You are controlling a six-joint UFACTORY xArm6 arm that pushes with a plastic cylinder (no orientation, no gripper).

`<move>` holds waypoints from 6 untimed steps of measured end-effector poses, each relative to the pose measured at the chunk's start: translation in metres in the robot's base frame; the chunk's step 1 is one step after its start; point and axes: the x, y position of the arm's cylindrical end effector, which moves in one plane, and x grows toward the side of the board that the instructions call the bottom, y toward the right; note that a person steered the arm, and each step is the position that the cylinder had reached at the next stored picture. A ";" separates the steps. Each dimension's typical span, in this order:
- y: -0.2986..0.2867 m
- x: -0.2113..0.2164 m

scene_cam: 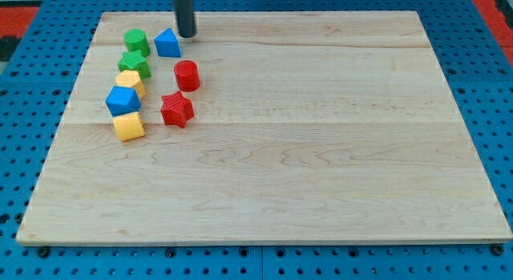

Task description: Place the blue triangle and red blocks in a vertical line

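Note:
The blue triangle [167, 43] lies near the board's top left. My tip [187, 35] stands just to its upper right, almost touching it. A red cylinder [186, 75] lies below the triangle, slightly to the right. A red star [176, 109] lies below the cylinder. The three form a rough column, with the triangle offset a little to the left.
To the left runs a column of blocks: a green cylinder [136, 42], a green star [134, 64], a yellow block [130, 83], a blue cube [123, 99] and a yellow cube [128, 126]. The wooden board [321, 152] lies on a blue pegboard.

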 end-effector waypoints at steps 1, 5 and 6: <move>-0.024 -0.002; -0.027 0.036; -0.011 0.038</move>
